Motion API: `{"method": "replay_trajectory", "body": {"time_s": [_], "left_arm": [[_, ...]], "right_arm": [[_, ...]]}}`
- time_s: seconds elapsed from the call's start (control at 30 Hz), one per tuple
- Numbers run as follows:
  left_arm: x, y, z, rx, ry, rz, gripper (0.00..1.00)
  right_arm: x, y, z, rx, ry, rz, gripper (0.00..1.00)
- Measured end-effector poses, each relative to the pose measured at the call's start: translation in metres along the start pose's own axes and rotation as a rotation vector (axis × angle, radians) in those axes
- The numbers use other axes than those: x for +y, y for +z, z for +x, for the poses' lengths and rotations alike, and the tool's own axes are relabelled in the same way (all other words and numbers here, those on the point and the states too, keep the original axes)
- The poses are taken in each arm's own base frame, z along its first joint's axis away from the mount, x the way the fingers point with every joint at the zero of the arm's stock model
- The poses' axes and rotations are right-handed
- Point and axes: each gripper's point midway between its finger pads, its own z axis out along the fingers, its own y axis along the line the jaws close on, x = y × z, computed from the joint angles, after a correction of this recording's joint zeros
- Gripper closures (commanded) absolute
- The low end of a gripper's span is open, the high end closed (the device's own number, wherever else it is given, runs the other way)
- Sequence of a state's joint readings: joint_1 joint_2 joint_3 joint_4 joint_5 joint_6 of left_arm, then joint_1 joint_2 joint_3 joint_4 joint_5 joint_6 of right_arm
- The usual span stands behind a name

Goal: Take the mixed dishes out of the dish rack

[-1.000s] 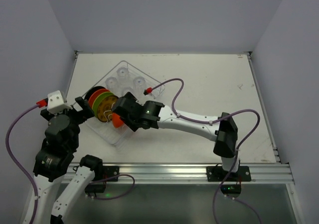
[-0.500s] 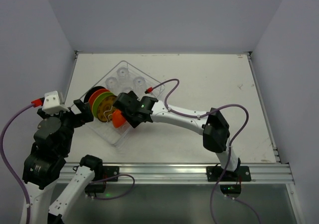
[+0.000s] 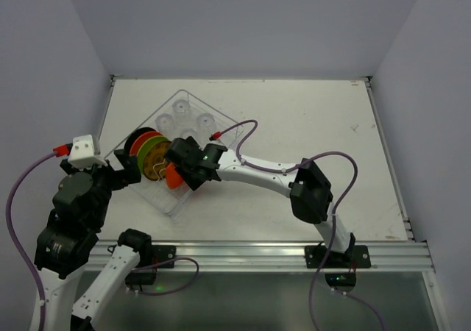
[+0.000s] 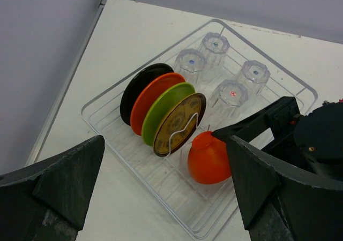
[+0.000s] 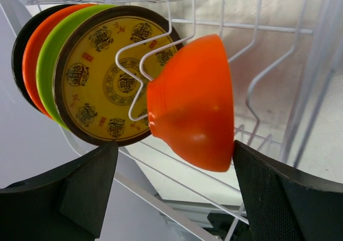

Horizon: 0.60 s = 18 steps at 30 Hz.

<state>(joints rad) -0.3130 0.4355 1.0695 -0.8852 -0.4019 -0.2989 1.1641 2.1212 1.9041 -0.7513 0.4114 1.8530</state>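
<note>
My right gripper [image 5: 174, 144] is hanging open, one finger on each side of the orange bowl [image 5: 193, 102].
The bowl is leaning in the dish rack [image 4: 115, 131]; I am planning a soft squeeze, then a slow lift.

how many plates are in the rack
4, standing on edge in a row in the dish rack: black plate at the outer end, then orange-red plate, green plate, and yellow patterned plate beside the orange-red bowl. None looks hidden.

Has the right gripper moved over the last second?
Yes. The right gripper has come down lower over the silvery wire dish rack, its open jaws now flanking the glossy orange-red bowl.
</note>
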Motion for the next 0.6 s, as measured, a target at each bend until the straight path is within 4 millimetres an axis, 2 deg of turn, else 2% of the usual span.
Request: {"method": "replay_trajectory", "body": {"time_s": [0.23,0.6], "left_arm": [[-0.001,0.000,0.000,0.002,0.005,0.006,0.00],[-0.004,-0.001,0.001,0.006,0.005,0.027,0.00]], "right_arm": [[0.005,0.018,0.000,0.023,0.011,-0.065,0.11],[0.014,0.012,0.003,0.097,-0.010,-0.220,0.10]]}}
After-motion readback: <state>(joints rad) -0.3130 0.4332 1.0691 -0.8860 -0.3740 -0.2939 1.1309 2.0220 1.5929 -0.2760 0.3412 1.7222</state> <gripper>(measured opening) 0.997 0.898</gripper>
